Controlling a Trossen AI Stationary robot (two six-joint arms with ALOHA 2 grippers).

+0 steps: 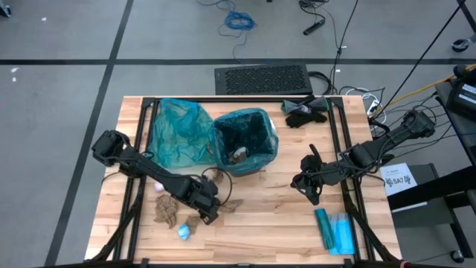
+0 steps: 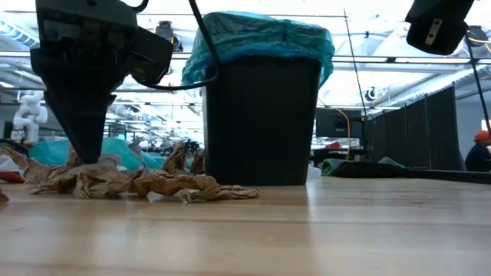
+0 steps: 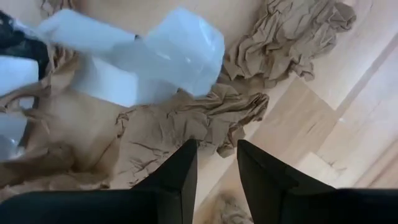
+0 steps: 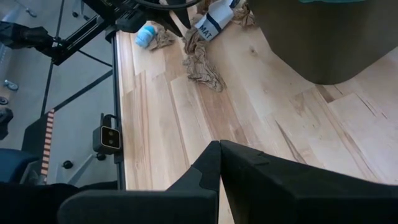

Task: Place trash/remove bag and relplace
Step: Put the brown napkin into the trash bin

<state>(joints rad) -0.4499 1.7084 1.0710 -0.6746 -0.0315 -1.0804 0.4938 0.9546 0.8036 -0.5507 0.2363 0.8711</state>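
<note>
The crumpled brown, white and pale-blue paper wads (image 1: 172, 212) lie on the wooden desk (image 1: 268, 216) in front of the black bin lined with a teal plastic bag (image 1: 245, 140). My left pincer (image 3: 216, 163) hangs just above the brown paper, fingers parted, grasping nothing; only my left wrist camera shows that gap. My right pincer (image 4: 219, 163) waits clenched over bare wood. Its camera catches "MAT" on a white scrap (image 4: 210, 27). A flat blue-teal packet (image 1: 335, 231) lies by the desk's near edge.
</note>
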